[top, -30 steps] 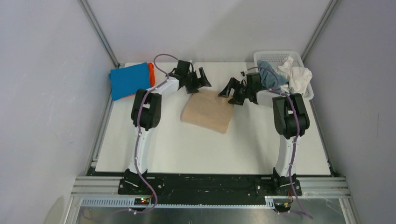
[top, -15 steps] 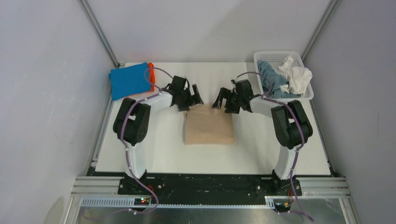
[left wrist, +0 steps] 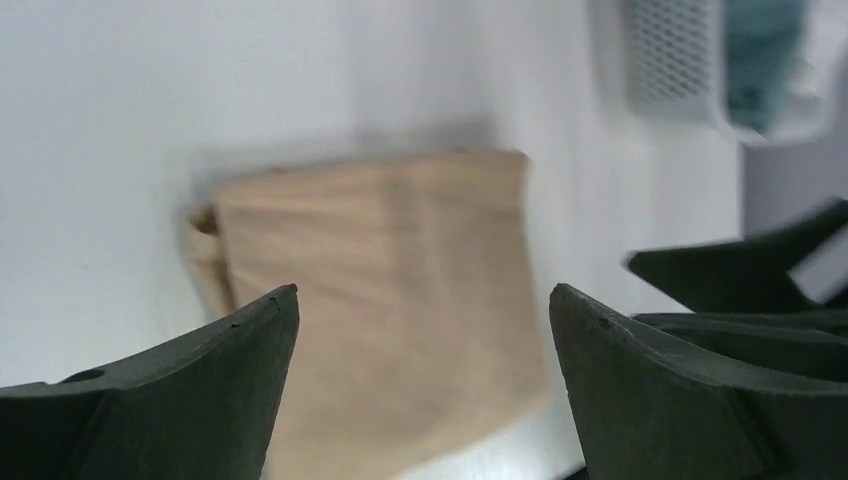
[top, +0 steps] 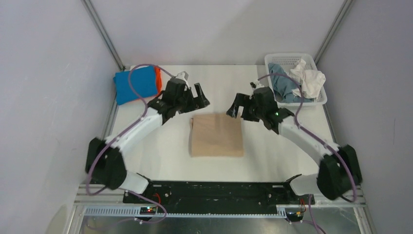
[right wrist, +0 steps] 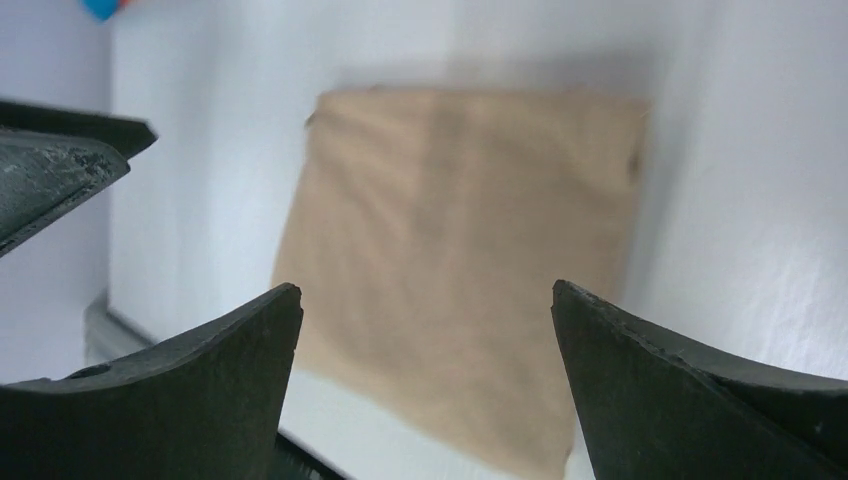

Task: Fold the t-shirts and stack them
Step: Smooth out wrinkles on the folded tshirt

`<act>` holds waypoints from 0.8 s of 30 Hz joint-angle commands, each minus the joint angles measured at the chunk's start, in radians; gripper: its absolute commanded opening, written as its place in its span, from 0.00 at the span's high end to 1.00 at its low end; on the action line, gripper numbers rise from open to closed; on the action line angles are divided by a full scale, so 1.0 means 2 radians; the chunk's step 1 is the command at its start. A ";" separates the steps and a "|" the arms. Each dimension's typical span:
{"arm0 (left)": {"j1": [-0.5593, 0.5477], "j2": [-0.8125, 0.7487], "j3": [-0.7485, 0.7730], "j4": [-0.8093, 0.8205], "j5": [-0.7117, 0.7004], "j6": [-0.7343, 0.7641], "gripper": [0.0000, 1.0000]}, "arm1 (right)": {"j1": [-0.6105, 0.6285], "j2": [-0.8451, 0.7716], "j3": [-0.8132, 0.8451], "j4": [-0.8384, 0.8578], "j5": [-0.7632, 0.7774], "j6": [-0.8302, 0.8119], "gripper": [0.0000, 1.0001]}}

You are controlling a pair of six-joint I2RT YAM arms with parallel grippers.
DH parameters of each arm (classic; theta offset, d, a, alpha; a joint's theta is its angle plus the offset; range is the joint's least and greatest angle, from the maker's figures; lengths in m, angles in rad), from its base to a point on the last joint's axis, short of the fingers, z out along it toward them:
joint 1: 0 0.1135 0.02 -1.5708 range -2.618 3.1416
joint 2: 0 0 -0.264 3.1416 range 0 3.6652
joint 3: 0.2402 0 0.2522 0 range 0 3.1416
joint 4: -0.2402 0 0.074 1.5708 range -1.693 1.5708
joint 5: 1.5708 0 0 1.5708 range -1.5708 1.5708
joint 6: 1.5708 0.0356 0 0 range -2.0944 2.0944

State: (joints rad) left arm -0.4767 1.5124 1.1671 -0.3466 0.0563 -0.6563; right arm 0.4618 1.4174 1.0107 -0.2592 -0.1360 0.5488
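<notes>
The folded beige t-shirt lies flat on the white table in the middle; it also shows in the left wrist view and the right wrist view. My left gripper is open and empty, above the shirt's far left corner. My right gripper is open and empty, above its far right corner. A folded bright blue t-shirt lies on an orange t-shirt at the far left. A white t-shirt and a grey-blue t-shirt lie crumpled in the basket.
A white plastic mesh basket stands at the far right corner; it shows in the left wrist view. Grey walls with metal frame posts enclose the table. A black rail runs along the near edge.
The beige shirt was drawn toward the near edge and squared up. Both grippers have lifted and backed off from its far corners, and both arms have swung outward.
</notes>
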 commanded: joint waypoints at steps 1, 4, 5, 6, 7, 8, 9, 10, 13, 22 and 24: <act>-0.055 -0.066 -0.064 0.009 0.016 -0.013 0.00 | 0.031 -0.079 -0.105 0.046 -0.043 0.037 0.01; -0.087 -0.066 -0.145 0.055 0.062 -0.045 0.00 | 0.048 -0.100 -0.183 0.124 -0.076 0.082 0.01; -0.092 -0.065 -0.163 0.093 0.071 -0.062 0.00 | 0.051 -0.098 -0.196 0.139 -0.081 0.089 0.01; -0.101 -0.064 -0.200 0.112 0.085 -0.072 0.00 | 0.054 -0.092 -0.215 0.151 -0.084 0.104 0.01; -0.103 -0.063 -0.218 0.144 0.091 -0.087 0.00 | 0.055 -0.087 -0.221 0.149 -0.083 0.110 0.01; -0.104 -0.064 -0.249 0.154 0.095 -0.092 0.00 | 0.055 -0.077 -0.230 0.141 -0.073 0.115 0.01; -0.105 -0.068 -0.277 0.166 0.093 -0.098 0.00 | 0.055 -0.072 -0.235 0.138 -0.067 0.119 0.01; -0.105 -0.069 -0.291 0.168 0.086 -0.098 0.00 | 0.054 -0.063 -0.248 0.135 -0.060 0.122 0.01; -0.105 -0.074 -0.342 0.171 0.067 -0.101 0.00 | 0.049 -0.053 -0.282 0.137 -0.044 0.132 0.01; -0.105 -0.192 -0.341 0.134 0.033 -0.076 0.00 | 0.029 -0.158 -0.285 0.089 -0.025 0.106 0.01; -0.103 -0.235 -0.329 0.103 -0.010 -0.064 0.00 | 0.025 -0.216 -0.283 0.058 -0.001 0.099 0.01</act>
State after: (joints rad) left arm -0.6827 1.2148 0.4774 -0.0139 0.1692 -0.8379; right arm 0.5251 1.1511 0.4343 -0.0418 -0.2295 0.7872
